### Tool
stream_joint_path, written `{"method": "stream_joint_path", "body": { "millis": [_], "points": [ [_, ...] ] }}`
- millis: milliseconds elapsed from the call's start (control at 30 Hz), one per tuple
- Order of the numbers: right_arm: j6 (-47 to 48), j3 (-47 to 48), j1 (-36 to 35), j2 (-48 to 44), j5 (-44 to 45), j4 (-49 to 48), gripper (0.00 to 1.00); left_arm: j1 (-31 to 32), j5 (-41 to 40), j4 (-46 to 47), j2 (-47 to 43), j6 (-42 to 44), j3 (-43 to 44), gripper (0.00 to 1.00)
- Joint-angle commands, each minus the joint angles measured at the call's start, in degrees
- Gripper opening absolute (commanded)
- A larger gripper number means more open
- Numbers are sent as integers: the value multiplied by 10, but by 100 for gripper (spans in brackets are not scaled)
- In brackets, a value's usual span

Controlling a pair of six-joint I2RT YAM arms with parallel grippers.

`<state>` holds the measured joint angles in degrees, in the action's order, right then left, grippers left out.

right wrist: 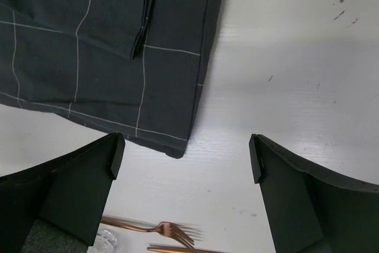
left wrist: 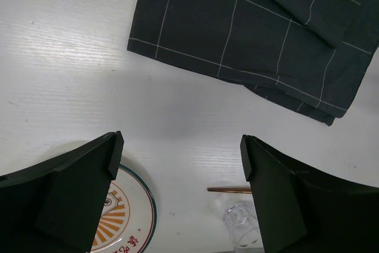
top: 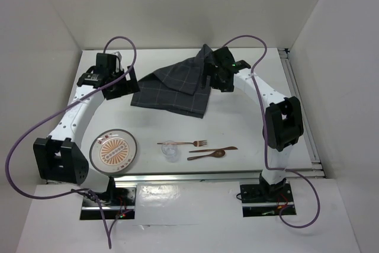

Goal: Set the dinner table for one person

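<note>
The white dinner table [top: 249, 122] carries a rumpled dark grey grid cloth [top: 172, 90] at the back middle. Near the front lie a patterned plate [top: 113, 151], a clear glass [top: 170, 150], a copper fork [top: 185, 143], a knife [top: 214, 149] and a spoon [top: 207, 154]. My left gripper [top: 123, 84] is open and empty, hovering just left of the cloth. My right gripper [top: 213, 75] is open and empty, above the cloth's right edge. The left wrist view shows the cloth [left wrist: 249, 34], plate [left wrist: 127, 217] and glass [left wrist: 243, 223]. The right wrist view shows the cloth [right wrist: 89, 45] and fork [right wrist: 160, 227].
White walls enclose the table on the left, back and right. A metal rail [top: 299, 105] runs along the table's right edge. The cloth has a folded flap raised near the right gripper. Purple cables loop over both arms.
</note>
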<state>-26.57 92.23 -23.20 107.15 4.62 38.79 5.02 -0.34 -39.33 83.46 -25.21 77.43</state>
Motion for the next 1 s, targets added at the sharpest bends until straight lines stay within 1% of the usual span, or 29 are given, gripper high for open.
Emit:
{"method": "stream_joint_path", "body": {
  "millis": [0,267,367,400,467,500,533,567,633,667,700,733,800,833,900,967],
  "points": [
    [-9,-6,3,-27,7,1,100,1,18,1,-1,-18,-7,100],
    [-4,6,3,-21,7,6,100,1,24,-4,29,-28,-7,100],
    [1,6,-2,-21,-9,1,100,1,3,-9,49,-34,-2,100],
    [1,6,-2,-21,-27,-5,100,1,-13,-22,55,-42,-2,98],
    [14,-3,-12,-21,-48,-24,90,1,-26,-29,72,-42,6,96],
    [14,-8,-20,-21,-43,-54,86,-4,-32,-50,99,-50,17,94],
    [14,-8,-36,-21,-37,-65,77,-11,-32,-51,114,-50,25,93],
    [20,-8,-36,-21,-37,-74,72,-17,-19,-58,129,-50,26,91],
    [20,38,-49,22,-37,-74,64,-26,9,-58,163,-50,38,91],
    [13,58,-49,58,-37,-62,63,-32,15,-52,171,-56,38,91],
    [13,79,-49,77,-43,-57,63,-32,22,-47,179,-56,38,93],
    [6,120,-49,95,-43,-51,63,-32,27,-42,197,-56,44,93],
    [-15,159,-49,147,-48,-30,66,-46,50,-36,218,-62,59,93],
    [-23,197,-54,163,-48,-21,66,-46,50,-36,243,-62,75,93],
    [-46,231,-55,206,-42,0,66,-53,43,-36,268,-67,91,91],
    [-53,275,-65,228,-36,10,66,-58,21,-43,302,-76,119,90]
  ]
}}
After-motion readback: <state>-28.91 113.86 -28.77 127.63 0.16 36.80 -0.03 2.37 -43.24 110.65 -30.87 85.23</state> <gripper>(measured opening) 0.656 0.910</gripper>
